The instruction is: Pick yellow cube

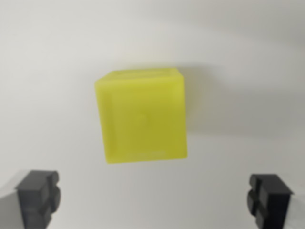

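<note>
**A:** The gripper (pixel 155 200) was spread wide there, nothing between its dark fingertips (pixel 39 193), one low at the wrist view's left and the other low at the right.

**B:** And the yellow cube (pixel 141 116)?

**A:** It sat on the pale table (pixel 47 71), centred in the picture and above the gap between the fingers, clear of both. I'd say the fingers were parted that far so they could straddle it with room on either side.

**B:** So lined up, not yet grabbing?

**A:** That was my read. No contact at all, and the cube rested flat on the surface with a soft shadow to its right.

**B:** How did it look?

**A:** Bright lime-yellow, slightly translucent, with a faint inset border on the near face and a small mark at its middle. It was a bit blurred and turned slightly askew to the fingers.
</note>
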Tool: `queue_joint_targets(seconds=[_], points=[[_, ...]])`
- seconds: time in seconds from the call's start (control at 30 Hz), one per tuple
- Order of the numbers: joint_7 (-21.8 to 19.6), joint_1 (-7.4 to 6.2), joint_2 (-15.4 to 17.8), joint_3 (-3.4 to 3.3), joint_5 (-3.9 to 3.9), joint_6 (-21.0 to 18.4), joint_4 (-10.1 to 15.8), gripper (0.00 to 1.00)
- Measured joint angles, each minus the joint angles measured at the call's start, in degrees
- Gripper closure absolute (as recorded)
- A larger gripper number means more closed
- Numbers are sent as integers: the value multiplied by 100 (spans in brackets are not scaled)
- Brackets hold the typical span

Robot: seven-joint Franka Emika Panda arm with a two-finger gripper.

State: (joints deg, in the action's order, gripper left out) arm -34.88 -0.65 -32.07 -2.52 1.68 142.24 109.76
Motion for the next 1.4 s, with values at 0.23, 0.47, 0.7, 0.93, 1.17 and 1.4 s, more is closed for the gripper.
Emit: queue_joint_targets(seconds=[0.23,0.47,0.7,0.93,1.17,1.4], points=[[105,-31,-244,0,37,107,-116,0],[198,-64,-472,-1,73,198,-230,0],[225,-70,-669,-1,98,331,-292,0],[254,-75,-894,-1,124,471,-369,0],[283,-82,-1098,-1,151,588,-454,0],[294,-85,-1121,-3,159,596,-468,0]])
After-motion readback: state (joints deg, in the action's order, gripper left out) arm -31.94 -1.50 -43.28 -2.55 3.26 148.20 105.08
